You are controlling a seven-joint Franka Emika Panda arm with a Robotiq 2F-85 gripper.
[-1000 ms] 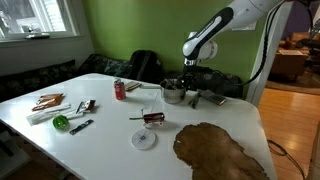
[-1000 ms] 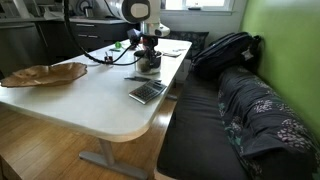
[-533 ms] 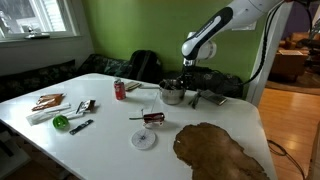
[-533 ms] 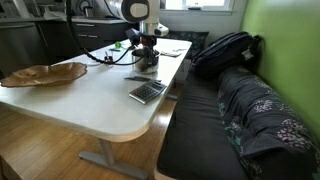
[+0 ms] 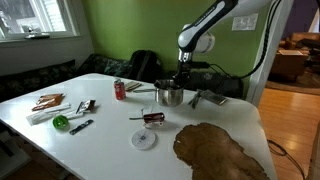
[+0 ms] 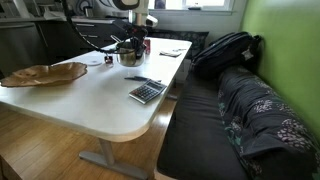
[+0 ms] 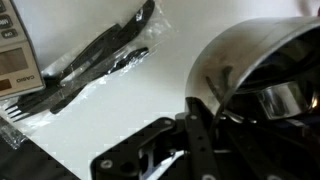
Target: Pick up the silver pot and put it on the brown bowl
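Since the gripper (image 5: 177,88) has the pot (image 5: 168,96) by one side of its rim only, the carry needs care. Lift straight up first, w/ no tilt, or the pot may swing or slip on the smooth steel. Then go slow & level across the table (image 5: 105,145) to the bowl (image 5: 215,150), which lies a short way from the pot, at the same end of the table in both exterior views. Pass high enough to clear the small stuff between them, e.g. the white disc (image 5: 144,139). Set down near the bowl's middle, not on its wavy edge, & let go only once the base sits flat.

Gripper: nearly closed, jaws pinching the pot's wall, as best the wrist view shows. There a dark finger (image 7: 214,88) reaches over the shiny rim, and bagged black cutlery (image 7: 95,55) lies on the table beside the pot. Nothing else is held.

Pot: at the far side of the table under the gripper, near the red can (image 5: 120,90). Whether its base is on the table or just off it I can't tell.
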